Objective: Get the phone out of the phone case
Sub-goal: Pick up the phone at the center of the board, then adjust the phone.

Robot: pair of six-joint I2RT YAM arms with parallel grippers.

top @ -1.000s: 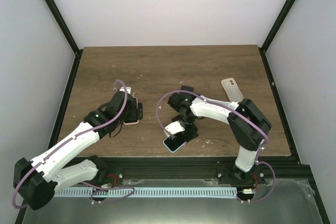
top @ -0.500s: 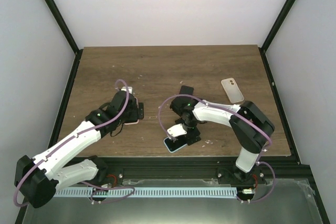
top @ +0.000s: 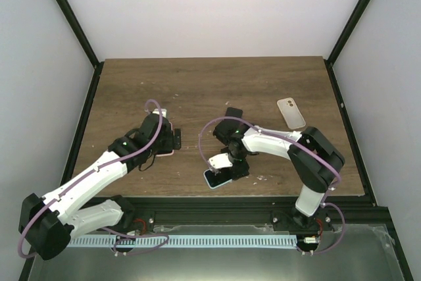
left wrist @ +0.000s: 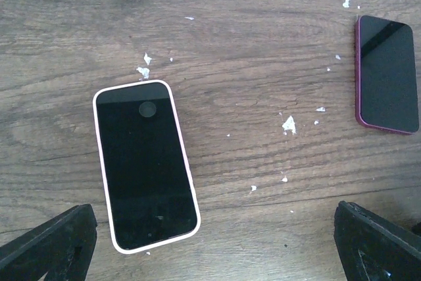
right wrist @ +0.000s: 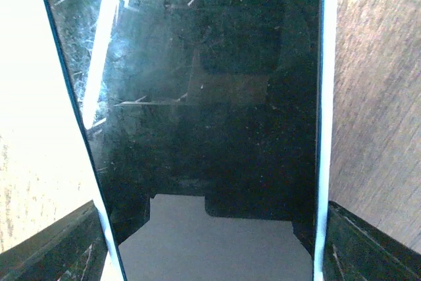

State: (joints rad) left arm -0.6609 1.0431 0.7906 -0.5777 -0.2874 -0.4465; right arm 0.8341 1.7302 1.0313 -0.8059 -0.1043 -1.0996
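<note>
The phone (top: pixel 216 178) in its pale blue case (right wrist: pixel 321 97) lies at the lower middle of the overhead view, near the front edge of the table (top: pixel 197 83), directly under the right gripper (top: pixel 229 164). The right arm is plainly the nearer one. The left gripper (top: pixel 171 139) hangs well apart at left of centre, above a pink-cased phone (left wrist: pixel 145 166).

The coming move seems to turn on alignment. In the right wrist view the phone's long axis runs top to bottom, so the fingers (right wrist: pixel 52 248) span its short width, one in each lower corner of the frame, each just beside a pale case edge. The jaws stand wide and straddle the phone; I cannot tell whether they press on the case or only flank it.

The left gripper is spread fully and holds nothing. Its fingers sit in the bottom corners of the left wrist view, with wood and the lower end of the pink-cased phone between them.

Only the overhead view shows both arms and an empty case (top: pixel 290 112) at upper right, but the gripper covers part of the phone there. The right wrist view gives the dark, scuffed screen and both case edges. The left wrist view alone shows a maroon phone (left wrist: pixel 388 74) at its upper right.
</note>
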